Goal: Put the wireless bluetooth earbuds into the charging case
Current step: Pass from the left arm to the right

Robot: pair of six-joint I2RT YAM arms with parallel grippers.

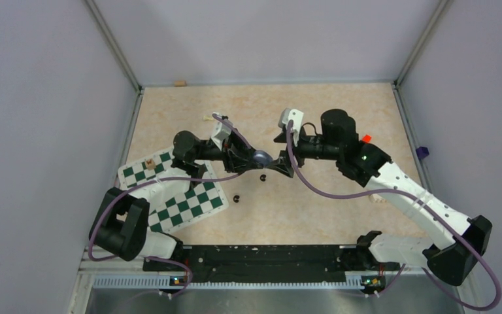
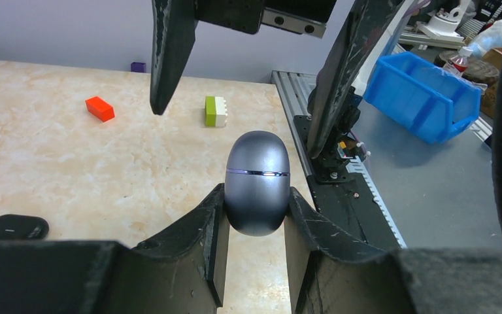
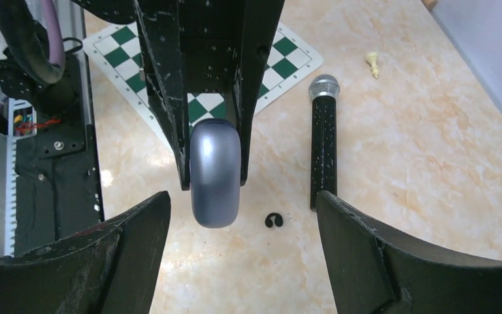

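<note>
Left gripper pinches the charging case by its lower half, holding it clear of the table with the lid seam shut. Right gripper is spread wide, its jaws flanking the case's free end without touching. Two black earbuds lie on the table near the case. The step in hand looks like opening the lid. The next move calls for catching the upper half without twisting the case out of the pinch.

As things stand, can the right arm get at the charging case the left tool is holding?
Probably yes. The right tool is open and faces the charging case, fingers spread to either side with nothing between. The left tool grips only its sides, leaving the facing end free.
</note>
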